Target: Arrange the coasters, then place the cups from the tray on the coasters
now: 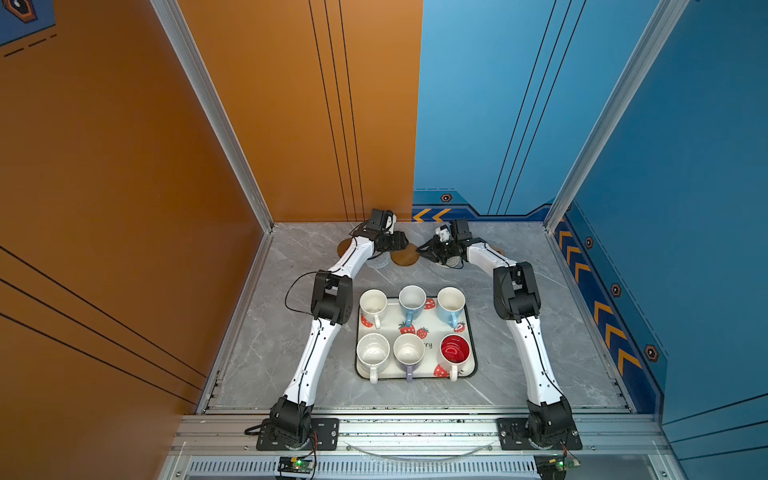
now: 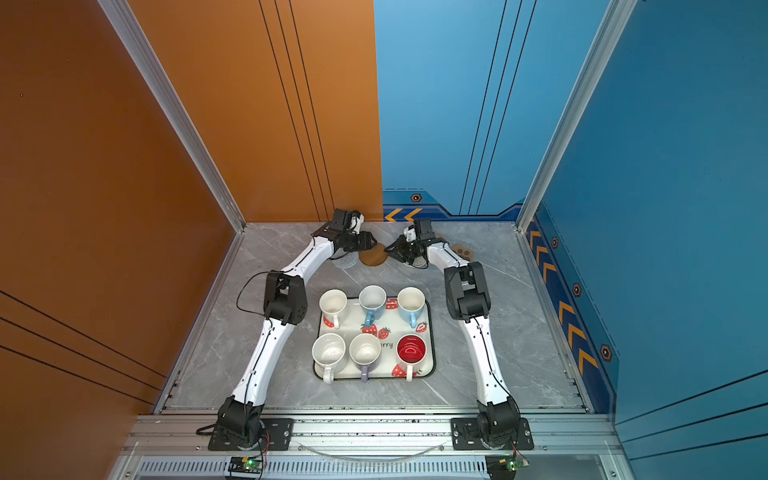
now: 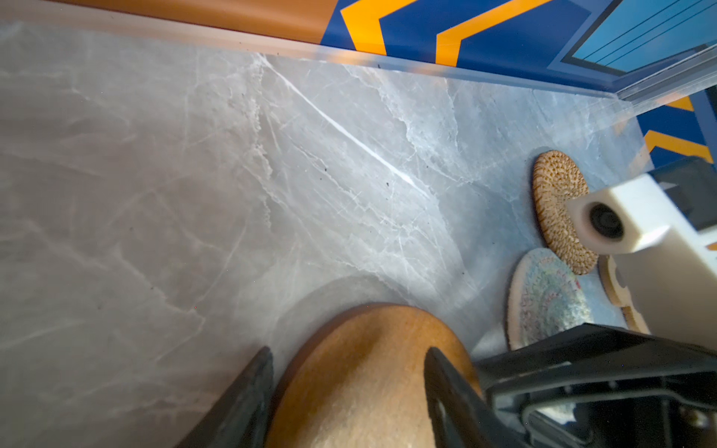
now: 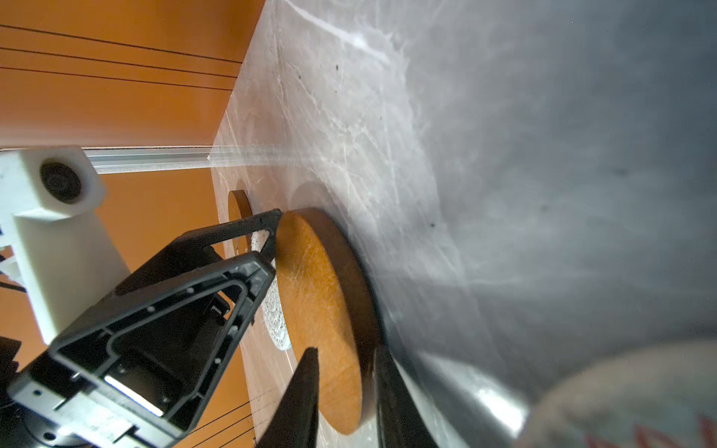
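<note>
A smooth brown disc coaster lies at the back of the table between both grippers. My right gripper is shut on its edge, one finger on the top face and one beneath. My left gripper stands open over the disc's other end, fingers apart. A second brown disc and a grey woven spiral lie by the left arm. The rattan round, cream spiral and paw-print coaster lie by the right arm. Several cups stand on the tray, among them one red inside.
The back wall runs close behind the coasters. Both forearms flank the tray; the left elbow and right elbow stand beside its far corners. Bare marble shows on either side of the tray and in front of it.
</note>
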`<action>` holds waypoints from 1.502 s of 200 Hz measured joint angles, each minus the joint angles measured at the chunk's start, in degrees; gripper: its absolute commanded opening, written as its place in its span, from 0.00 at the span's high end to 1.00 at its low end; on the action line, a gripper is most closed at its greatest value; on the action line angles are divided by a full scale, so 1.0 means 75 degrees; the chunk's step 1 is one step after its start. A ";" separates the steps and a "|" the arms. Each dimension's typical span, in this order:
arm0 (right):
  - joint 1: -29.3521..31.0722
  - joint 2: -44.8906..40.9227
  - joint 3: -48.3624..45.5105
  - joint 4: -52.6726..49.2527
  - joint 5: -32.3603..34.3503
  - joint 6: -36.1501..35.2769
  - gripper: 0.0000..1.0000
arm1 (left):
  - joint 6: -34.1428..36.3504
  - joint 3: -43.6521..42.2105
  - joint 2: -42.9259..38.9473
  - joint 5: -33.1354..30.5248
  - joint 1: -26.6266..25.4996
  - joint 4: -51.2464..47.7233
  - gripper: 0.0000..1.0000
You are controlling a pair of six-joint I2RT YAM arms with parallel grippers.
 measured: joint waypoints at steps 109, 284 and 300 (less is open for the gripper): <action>-0.0227 -0.1090 -0.0114 -0.0032 -0.0029 -0.0192 0.64 | 0.0125 0.0187 -0.0781 -0.0472 -0.0224 -0.0335 0.28; -0.0490 -0.1617 -0.0122 -0.4336 0.3022 -0.3669 1.00 | 0.1460 -0.2990 -0.3923 -0.2702 -0.1172 -0.2474 0.33; -0.0487 -0.1367 -0.0026 -0.4368 0.3031 -0.3692 1.00 | 0.1413 -0.3177 -0.4100 -0.2859 -0.1241 -0.2503 0.33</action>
